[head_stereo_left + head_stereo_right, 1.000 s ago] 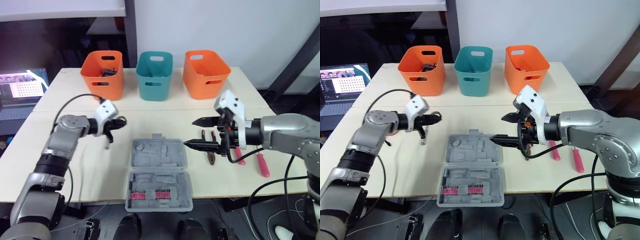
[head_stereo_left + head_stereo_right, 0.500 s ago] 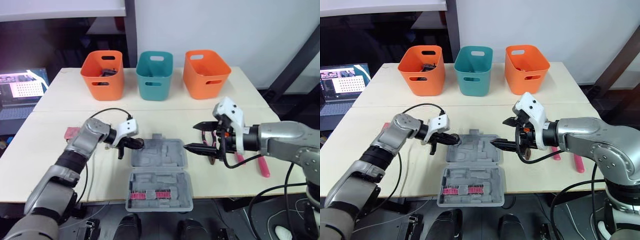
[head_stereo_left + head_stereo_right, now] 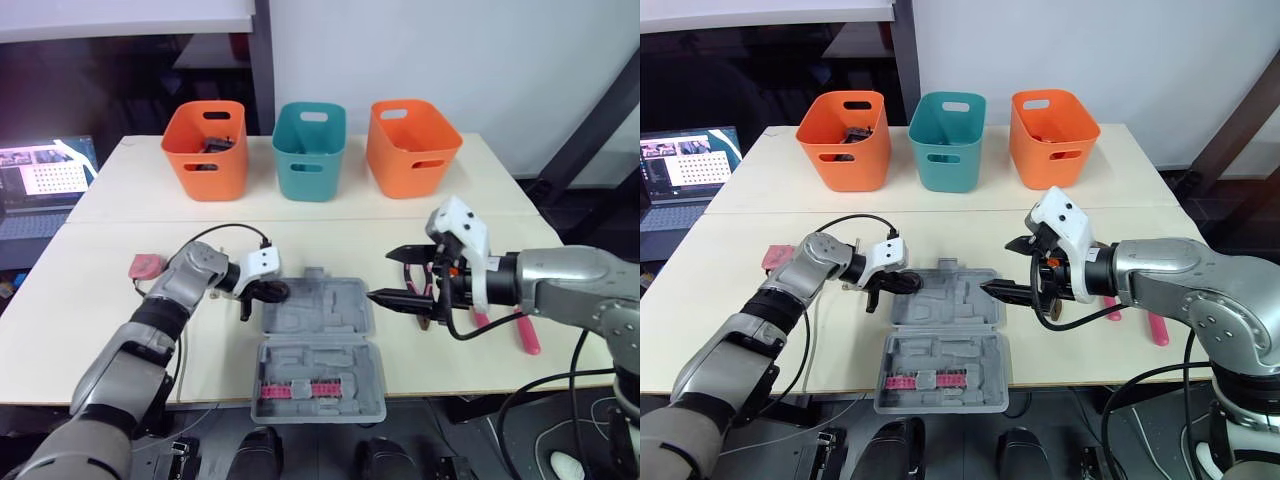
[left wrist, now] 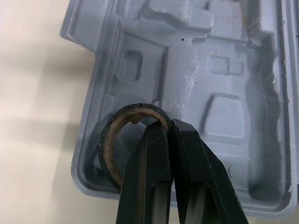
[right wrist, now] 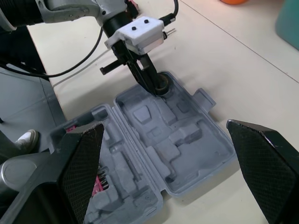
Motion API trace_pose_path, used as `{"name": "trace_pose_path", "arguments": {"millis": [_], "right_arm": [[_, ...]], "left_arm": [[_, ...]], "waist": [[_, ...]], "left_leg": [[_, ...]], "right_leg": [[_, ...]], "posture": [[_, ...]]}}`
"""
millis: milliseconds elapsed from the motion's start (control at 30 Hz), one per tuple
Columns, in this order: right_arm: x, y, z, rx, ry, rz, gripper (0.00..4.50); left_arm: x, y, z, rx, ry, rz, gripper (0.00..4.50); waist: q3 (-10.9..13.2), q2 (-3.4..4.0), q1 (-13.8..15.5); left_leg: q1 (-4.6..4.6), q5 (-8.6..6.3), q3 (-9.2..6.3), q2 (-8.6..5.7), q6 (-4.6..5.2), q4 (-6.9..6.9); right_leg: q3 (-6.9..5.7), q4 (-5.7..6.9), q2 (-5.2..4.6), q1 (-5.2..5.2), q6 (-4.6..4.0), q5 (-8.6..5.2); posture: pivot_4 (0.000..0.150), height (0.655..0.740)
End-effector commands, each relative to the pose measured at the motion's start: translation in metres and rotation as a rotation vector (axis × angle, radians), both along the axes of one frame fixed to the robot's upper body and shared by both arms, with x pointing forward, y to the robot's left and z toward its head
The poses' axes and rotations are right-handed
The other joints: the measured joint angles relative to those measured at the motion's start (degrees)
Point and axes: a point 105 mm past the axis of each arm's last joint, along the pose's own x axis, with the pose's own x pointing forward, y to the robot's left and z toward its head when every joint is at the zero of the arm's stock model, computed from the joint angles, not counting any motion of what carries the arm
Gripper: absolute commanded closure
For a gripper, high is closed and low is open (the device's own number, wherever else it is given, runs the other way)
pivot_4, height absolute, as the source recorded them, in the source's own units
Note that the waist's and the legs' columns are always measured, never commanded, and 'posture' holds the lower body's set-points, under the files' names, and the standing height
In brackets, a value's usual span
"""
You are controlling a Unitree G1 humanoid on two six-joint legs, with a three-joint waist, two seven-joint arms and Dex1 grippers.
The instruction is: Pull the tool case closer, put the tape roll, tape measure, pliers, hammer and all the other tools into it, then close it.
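Step in hand: loading the tape roll [image 4: 122,116] into the tool case [image 3: 330,315]. The case lies open on the table [image 3: 110,330], in front of the robot.

- The left claw [image 3: 268,292] is clamped on the wall of the roll, holding it over the far left corner recess. Whether the roll touches the case floor cannot be told.
- The right claw [image 3: 996,265] is spread wide beside the case's right edge, near the red-handled tools [image 3: 524,331].

Next move, as judged: seat the roll in the recess, part the left fingers and lift clear without dragging the roll out.
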Motion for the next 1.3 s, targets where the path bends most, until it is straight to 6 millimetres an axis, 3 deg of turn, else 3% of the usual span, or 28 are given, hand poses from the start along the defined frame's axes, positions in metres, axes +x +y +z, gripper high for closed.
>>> {"name": "trace_pose_path", "arguments": {"millis": [33, 433, 567, 633, 900, 1267, 1300], "right_arm": [[-0.001, 0.000, 0.011, 0.014, -0.055, 0.005, 0.00], [-0.001, 0.001, 0.009, 0.014, -0.053, 0.002, 0.00], [-0.001, 0.001, 0.007, 0.012, -0.049, 0.000, 0.00], [-0.002, 0.000, 0.006, 0.011, -0.044, 0.000, 0.00], [-0.003, -0.004, 0.004, 0.003, -0.028, -0.004, 0.00], [-0.001, 0.000, 0.002, 0.005, -0.023, 0.009, 0.00], [-0.002, 0.000, 0.001, 0.004, -0.023, 0.010, 0.00]], "left_arm": [[0.007, -0.002, 0.008, -0.008, -0.050, 0.012, 4.48], [0.008, -0.006, 0.006, -0.007, -0.038, 0.004, 4.48], [0.009, -0.006, 0.008, -0.009, -0.042, 0.002, 3.22], [0.009, -0.005, 0.019, -0.033, -0.044, -0.006, 2.15], [0.007, 0.015, 0.046, -0.122, -0.045, 0.000, 2.15], [0.001, 0.004, 0.039, -0.202, -0.030, 0.009, 2.15], [0.001, 0.001, 0.037, -0.211, -0.037, 0.008, 2.38]], "waist": [[0.00, 0.00, 0.00], [0.00, 0.00, -0.03], [0.00, 0.00, -0.01], [0.00, 0.00, 0.08], [0.00, 0.00, -0.16], [0.00, 0.00, 0.00], [0.00, 0.00, 0.00]], "left_leg": [[0.00, 0.00, 0.00, 0.00, 0.00, 0.00], [0.01, 0.00, 0.00, 0.00, 0.00, 0.01], [0.01, 0.00, 0.00, 0.00, 0.00, 0.01], [0.01, 0.00, 0.00, 0.00, 0.00, 0.01], [0.02, 0.00, -0.01, 0.01, 0.00, -0.01], [0.03, 0.00, -0.01, 0.00, 0.00, 0.03], [0.03, 0.00, -0.01, 0.00, 0.00, 0.04]], "right_leg": [[0.00, 0.00, 0.00, 0.01, 0.00, 0.00], [0.00, 0.00, 0.00, 0.01, 0.01, 0.00], [0.00, 0.00, 0.00, 0.01, 0.01, 0.00], [0.00, 0.00, 0.00, 0.03, 0.01, 0.00], [0.00, 0.03, 0.00, 0.00, 0.01, 0.01], [0.00, 0.04, 0.01, 0.05, 0.01, 0.01], [0.00, 0.04, 0.00, 0.05, 0.02, 0.01]], "posture": [[0.150, 0.7400], [0.150, 0.7400], [0.150, 0.7400], [0.150, 0.7400], [0.150, 0.7400], [0.150, 0.7400], [0.150, 0.7400]]}}
